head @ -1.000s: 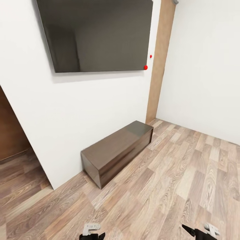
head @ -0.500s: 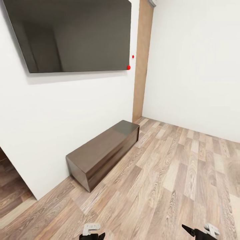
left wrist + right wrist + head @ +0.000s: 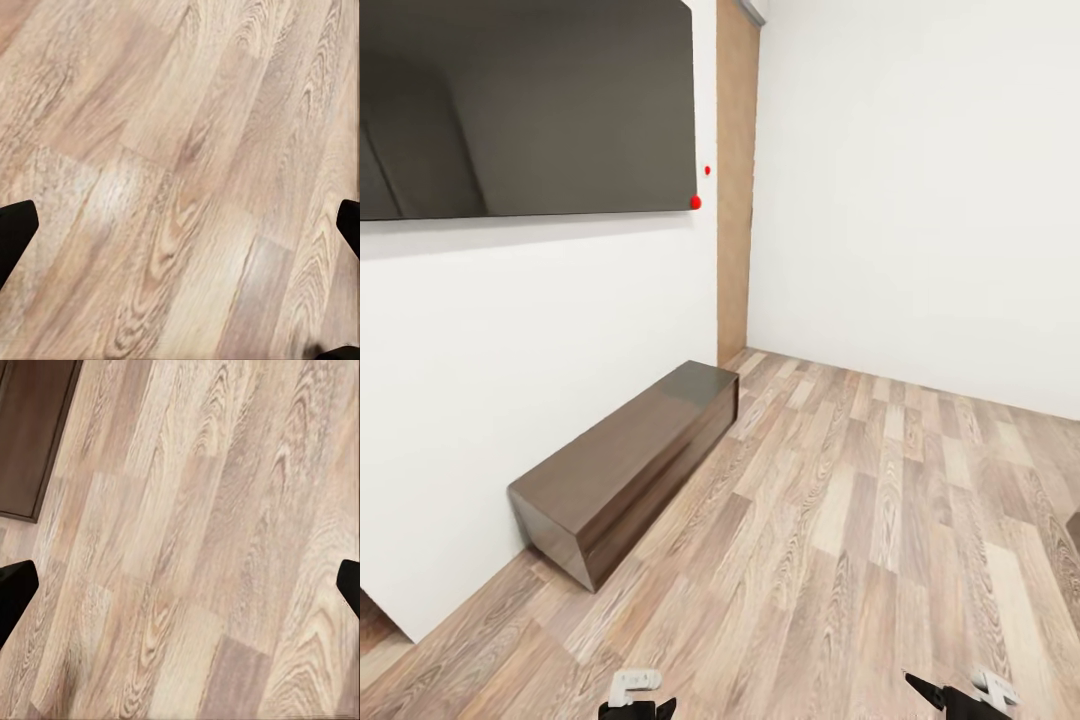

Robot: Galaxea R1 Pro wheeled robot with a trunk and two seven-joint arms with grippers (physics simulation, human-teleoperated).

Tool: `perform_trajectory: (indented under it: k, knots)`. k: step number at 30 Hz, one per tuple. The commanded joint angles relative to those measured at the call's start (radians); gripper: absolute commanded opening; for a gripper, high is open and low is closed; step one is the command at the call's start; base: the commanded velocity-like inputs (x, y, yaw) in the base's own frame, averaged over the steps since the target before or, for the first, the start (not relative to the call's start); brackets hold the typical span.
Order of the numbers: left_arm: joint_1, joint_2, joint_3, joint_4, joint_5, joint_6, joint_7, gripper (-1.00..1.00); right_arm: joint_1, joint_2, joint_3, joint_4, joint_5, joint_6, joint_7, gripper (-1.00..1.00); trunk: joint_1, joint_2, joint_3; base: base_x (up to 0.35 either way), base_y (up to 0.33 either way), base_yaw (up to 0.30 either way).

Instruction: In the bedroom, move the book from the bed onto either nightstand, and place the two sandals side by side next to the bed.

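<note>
I stand in the bedroom, facing a corner of white walls over the wood-plank floor (image 3: 860,560). The book, the bed, the nightstand and the two sandals are out of view. My left gripper (image 3: 637,697) and right gripper (image 3: 960,693) peek in at the lower edge of the head view. In the left wrist view the left gripper (image 3: 180,225) is open, its dark fingertips (image 3: 15,229) far apart over bare planks. The right gripper (image 3: 180,585) is open the same way, with nothing between its fingertips (image 3: 15,585).
A long dark wood bench cabinet (image 3: 630,455) stands on the floor against the left wall. A large dark screen (image 3: 520,100) hangs above it, beside a brown wood wall panel (image 3: 735,200). A dark brown wooden edge (image 3: 30,427) shows in the right wrist view.
The whole head picture has shifted left, so the camera has turned right. The brown opening at the far left has almost left the picture. Both grippers stay as they were.
</note>
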Motion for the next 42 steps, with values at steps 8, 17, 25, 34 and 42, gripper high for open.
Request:
perform_trajectory:
  k: [8, 17, 25, 34, 42]
  knots:
    - [-0.001, 0.0, -0.008, 0.002, 0.009, -0.004, -0.004, 1.0, -0.001, 0.0, -0.002, 0.001, 0.0, -0.002, 0.003, 1.0, 0.0, 0.0, -0.001, 0.0, 0.0, -0.281]
    - [-0.001, 0.0, -0.008, 0.002, 0.009, -0.004, -0.005, 1.0, -0.001, -0.001, -0.002, 0.0, 0.0, -0.002, 0.003, 1.0, 0.0, 0.0, -0.001, 0.0, 0.0, -0.281]
    - [-0.001, 0.0, -0.008, 0.002, 0.009, -0.004, -0.005, 1.0, -0.001, 0.0, -0.001, 0.0, 0.0, -0.002, 0.003, 1.0, 0.0, 0.0, -0.001, 0.0, 0.0, -0.281]
    - [-0.001, 0.0, -0.008, 0.002, 0.009, -0.004, -0.005, 1.0, -0.001, 0.0, -0.001, 0.0, 0.001, -0.002, 0.003, 1.0, 0.0, 0.0, -0.001, 0.01, 0.0, -0.281]
    - [-0.001, 0.0, -0.008, 0.002, 0.009, -0.004, -0.005, 1.0, -0.001, 0.0, -0.002, 0.0, 0.001, -0.002, 0.003, 1.0, 0.0, 0.0, -0.001, 0.264, 0.0, -0.136]
